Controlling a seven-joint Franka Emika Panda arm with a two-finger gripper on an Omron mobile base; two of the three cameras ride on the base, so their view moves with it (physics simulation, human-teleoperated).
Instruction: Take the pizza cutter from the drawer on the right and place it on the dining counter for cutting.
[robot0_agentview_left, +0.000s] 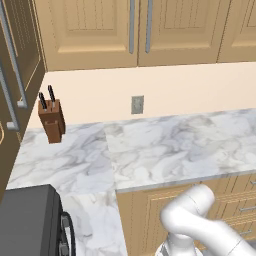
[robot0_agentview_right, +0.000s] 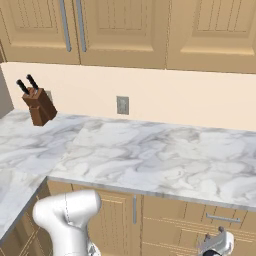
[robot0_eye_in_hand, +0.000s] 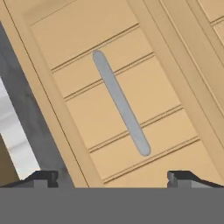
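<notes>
The claw (robot0_eye_in_hand: 112, 178), spread wide, faces a shut drawer (robot0_eye_in_hand: 144, 109) with open room around its steel handle (robot0_eye_in_hand: 121, 103), so the pizza cutter is hidden from sight.

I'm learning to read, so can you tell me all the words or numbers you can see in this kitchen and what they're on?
None: there are no words, numbers or signs to read here.
The knife block, the wall socket, the marble worktop, the cabinet doors and the drawer front with its steel handle are all plain.
</notes>
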